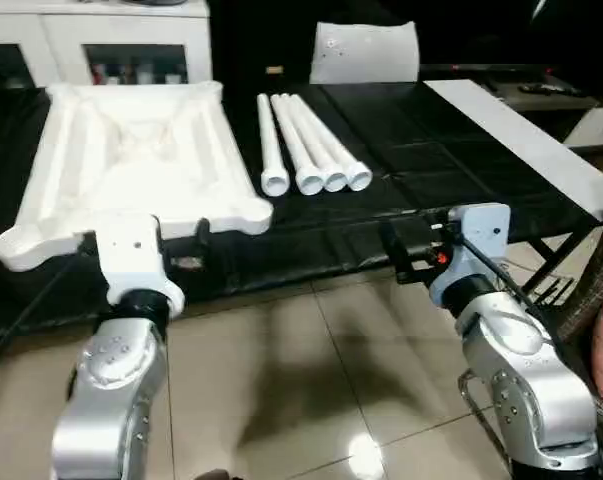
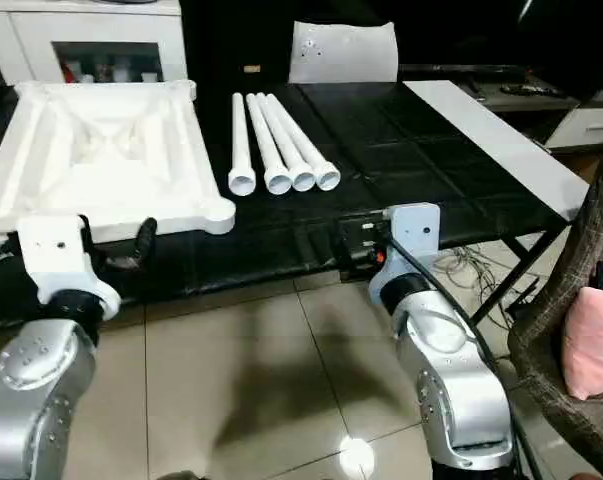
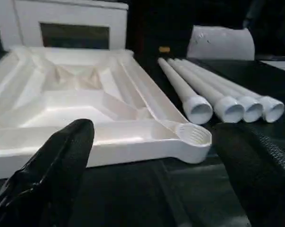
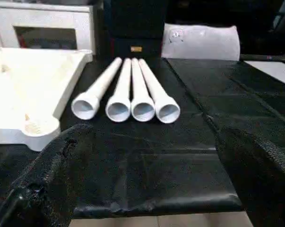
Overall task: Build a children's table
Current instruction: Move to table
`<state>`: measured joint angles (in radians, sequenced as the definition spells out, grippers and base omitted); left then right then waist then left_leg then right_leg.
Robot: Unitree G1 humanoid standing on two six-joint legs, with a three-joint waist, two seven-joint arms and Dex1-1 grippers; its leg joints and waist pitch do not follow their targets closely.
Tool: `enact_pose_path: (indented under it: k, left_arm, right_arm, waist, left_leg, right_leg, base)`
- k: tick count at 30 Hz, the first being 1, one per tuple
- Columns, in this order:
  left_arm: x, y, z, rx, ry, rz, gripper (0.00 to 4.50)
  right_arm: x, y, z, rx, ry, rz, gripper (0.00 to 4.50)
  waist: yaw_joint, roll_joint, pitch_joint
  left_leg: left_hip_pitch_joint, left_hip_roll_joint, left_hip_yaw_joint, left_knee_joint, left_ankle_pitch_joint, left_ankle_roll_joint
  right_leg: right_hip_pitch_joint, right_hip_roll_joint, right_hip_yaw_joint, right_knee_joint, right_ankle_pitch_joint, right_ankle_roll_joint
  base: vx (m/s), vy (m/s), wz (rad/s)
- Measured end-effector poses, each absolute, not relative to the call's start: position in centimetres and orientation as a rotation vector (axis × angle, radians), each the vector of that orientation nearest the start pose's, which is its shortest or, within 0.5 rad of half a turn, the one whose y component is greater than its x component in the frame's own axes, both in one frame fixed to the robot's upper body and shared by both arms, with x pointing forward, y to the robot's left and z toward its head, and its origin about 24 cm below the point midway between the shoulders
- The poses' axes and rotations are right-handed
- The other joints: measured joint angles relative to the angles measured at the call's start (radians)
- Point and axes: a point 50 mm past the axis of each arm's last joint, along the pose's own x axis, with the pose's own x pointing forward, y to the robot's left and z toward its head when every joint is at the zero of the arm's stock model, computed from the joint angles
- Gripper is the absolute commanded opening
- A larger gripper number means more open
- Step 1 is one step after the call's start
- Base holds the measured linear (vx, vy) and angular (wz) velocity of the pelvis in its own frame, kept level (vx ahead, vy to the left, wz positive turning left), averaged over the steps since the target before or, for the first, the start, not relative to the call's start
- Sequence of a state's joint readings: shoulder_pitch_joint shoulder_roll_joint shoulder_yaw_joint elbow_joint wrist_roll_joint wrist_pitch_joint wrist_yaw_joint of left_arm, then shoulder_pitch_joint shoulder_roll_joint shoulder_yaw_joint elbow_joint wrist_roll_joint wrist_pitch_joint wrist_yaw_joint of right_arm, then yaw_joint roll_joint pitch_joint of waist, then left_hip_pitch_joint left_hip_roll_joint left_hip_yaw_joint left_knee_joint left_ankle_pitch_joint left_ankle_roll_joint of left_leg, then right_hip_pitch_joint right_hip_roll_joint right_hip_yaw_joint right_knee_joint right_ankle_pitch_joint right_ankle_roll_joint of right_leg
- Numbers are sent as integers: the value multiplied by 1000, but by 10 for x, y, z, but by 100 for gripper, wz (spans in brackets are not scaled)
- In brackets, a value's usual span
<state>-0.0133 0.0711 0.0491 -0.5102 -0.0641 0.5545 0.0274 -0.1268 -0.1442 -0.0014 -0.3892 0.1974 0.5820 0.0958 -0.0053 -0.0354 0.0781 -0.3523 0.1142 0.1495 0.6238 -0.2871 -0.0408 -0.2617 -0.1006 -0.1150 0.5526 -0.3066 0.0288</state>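
The children's table lies in parts on the black work table [image 1: 431, 150]. Its white square tabletop [image 1: 131, 150] rests ribbed side up at the left, with a round corner socket [image 3: 194, 135] at its near right corner. Several white tapered legs [image 1: 311, 150] lie side by side just right of it, open ends toward me. My left gripper [image 3: 154, 137] hovers at the table's front edge before that socket, open and empty. My right gripper [image 4: 154, 135] is open too, at the front edge, facing the leg ends [image 4: 133, 109] from a short distance.
A white glass-door cabinet [image 1: 101, 40] stands behind the table at the left, a white chair back [image 1: 366, 52] at the far edge. A white board [image 1: 521, 140] runs along the table's right side. Tiled floor [image 1: 301, 370] lies below; cables [image 2: 461, 265] and a pink cushion [image 2: 591, 340] sit at the right.
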Motion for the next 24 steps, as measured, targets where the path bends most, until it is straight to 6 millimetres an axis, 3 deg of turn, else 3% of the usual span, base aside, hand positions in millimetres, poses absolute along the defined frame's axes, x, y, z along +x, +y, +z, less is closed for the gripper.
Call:
enact_pose_path:
  k: [2, 3, 4, 6, 7, 8, 9, 10, 11, 12, 13, 14, 15, 16, 17, 18, 20, 21, 22, 23, 24]
  left_arm:
    - [242, 167, 110, 17, 29, 41, 450]
    - [242, 169, 110, 24, 31, 48, 450]
    - [243, 172, 110, 31, 29, 58, 450]
    - [242, 174, 109, 34, 35, 63, 450]
    - [243, 173, 110, 34, 32, 58, 450]
    - [244, 172, 110, 37, 29, 50, 450]
    - [244, 170, 108, 27, 36, 43, 450]
    - [243, 168, 107, 26, 42, 27, 450]
    - [244, 165, 108, 26, 39, 13, 450]
    - [244, 164, 108, 26, 35, 7, 450]
    - [244, 164, 109, 27, 31, 5, 450]
    - [244, 164, 110, 30, 27, 5, 450]
    - [244, 167, 110, 41, 29, 8, 450]
    - [244, 169, 110, 48, 29, 17, 450]
    - [244, 174, 109, 59, 36, 29, 450]
    - [245, 174, 107, 58, 42, 30, 450]
    - [246, 170, 109, 64, 37, 9, 450]
    - [248, 168, 111, 66, 26, -2, 450]
    - [249, 165, 113, 66, 14, -13, 450]
    - [249, 159, 111, 51, 23, -35, 450]
    - [248, 156, 109, 53, 31, -53, 450]
  right_arm:
    - [264, -148, 109, 19, 76, 207, 445]
    - [264, -145, 110, 18, 74, 218, 445]
    - [264, -143, 109, 18, 73, 225, 445]
    - [264, -145, 110, 10, 73, 220, 445]
    - [264, -145, 110, 8, 70, 216, 445]
    - [263, -146, 110, 7, 71, 210, 445]
    - [263, -149, 109, -1, 78, 199, 445]
    - [262, -152, 107, -12, 85, 191, 445]
    - [262, -153, 106, -21, 90, 184, 445]
    - [262, -153, 105, -28, 94, 180, 445]
    - [262, -154, 106, -32, 93, 178, 445]
    - [262, -153, 106, -33, 90, 177, 445]
    - [262, -150, 105, -23, 93, 183, 445]
    - [262, -145, 106, -20, 87, 201, 445]
    - [263, -141, 108, -18, 82, 219, 445]
    - [262, -140, 107, -21, 85, 222, 445]
    - [261, -143, 108, -39, 81, 227, 445]
    - [261, -144, 110, -49, 73, 226, 445]
    - [261, -147, 112, -63, 64, 216, 445]
    - [261, -150, 110, -66, 72, 195, 445]
    - [263, -154, 109, -60, 78, 161, 445]
  waist:
    - [4, 16, -6]
    - [-4, 18, -6]
    - [-21, 10, -7]
    - [-45, -2, -11]
    - [-49, -8, -14]
    - [-48, -22, -17]
    - [-29, -21, -14]
    - [-8, -6, -14]
    - [9, 11, -14]
    - [22, 19, -19]
    - [33, 31, -26]
    - [38, 51, -32]
    - [34, 52, -36]
    - [26, 40, -37]
    - [15, 32, -38]
    - [5, 28, -41]
    - [-6, 15, -43]
    - [-16, -2, -43]
    - [-22, -35, -45]
    - [-15, -28, -41]
    - [1, -15, -39]
  left_leg:
    - [10, 14, 0, -1, 41, 54]
    - [13, -3, -22, 0, 47, 71]
    - [13, -23, -44, -1, 44, 75]
    - [21, -67, -95, -1, 42, 87]
    - [21, -86, -109, -1, 40, 88]
    - [26, -99, -99, -1, 36, 83]
    - [38, -83, -72, 3, 20, 87]
    - [31, -68, -64, 29, 10, 102]
    - [13, -55, -64, 72, 7, 108]
    - [-8, -33, -67, 96, 8, 107]
    - [-19, -7, -66, 63, 13, 103]
    - [-23, 22, -64, 17, 46, 73]
    - [-8, 22, -69, 17, 38, 30]
    - [-6, 15, -71, 14, 29, 35]
    - [-5, 11, -73, 16, 24, 40]
    - [3, 10, -74, 15, 18, 43]
    - [14, 0, -63, 12, 7, 45]
    - [14, -31, -74, 13, 3, 51]
    - [11, -59, -78, 23, -6, 56]
    - [14, -61, -77, 38, -23, 86]
    - [16, -50, -75, 69, -38, 113]
  right_leg:
    - [6, 16, -7, -5, 1, 0]
    - [4, 23, -6, 18, -8, -13]
    - [0, 24, 4, 37, -15, -17]
    - [-33, 36, 35, 114, -17, -11]
    - [-41, 40, 57, 94, -17, -11]
    - [-43, 35, 84, 68, 18, 0]
    - [-19, 39, 99, 67, 21, 2]
    - [-9, 46, 99, 52, 20, -1]
    - [-2, 47, 98, 43, 20, -3]
    - [6, 47, 100, 34, 16, -3]
    - [10, 52, 97, 27, 11, -2]
    - [14, 63, 87, 26, 3, -2]
    - [13, 60, 73, 37, -15, -18]
    - [-7, 53, 73, 80, -31, -50]
    - [-42, 49, 70, 148, -36, -49]
    - [-84, 52, 64, 200, -35, -19]
    - [-146, 44, 61, 198, -13, 27]
    - [-155, 35, 79, 133, 8, 37]
    - [-144, 17, 100, 98, 82, 7]
    - [-134, 18, 98, 104, 65, 10]
    - [-114, 26, 100, 88, 59, -4]
  base:
    - [123, 16, -2]
    - [138, 31, -3]
    - [166, 36, 21]
    - [191, -40, 73]
    - [135, -54, 67]
    - [159, -96, 64]
    - [224, -80, 20]
    - [224, -80, 20]
    - [204, -8, -10]
    - [81, 3, -4]
    - [165, 7, -1]
    - [189, 52, 2]
    - [321, 54, 8]
    - [237, 50, 5]
    - [205, 14, 9]
    - [139, 21, 1]
    - [124, 7, 3]
    - [87, -44, 40]
    - [87, -44, 40]
    - [80, -40, 49]
    - [92, -24, 17]
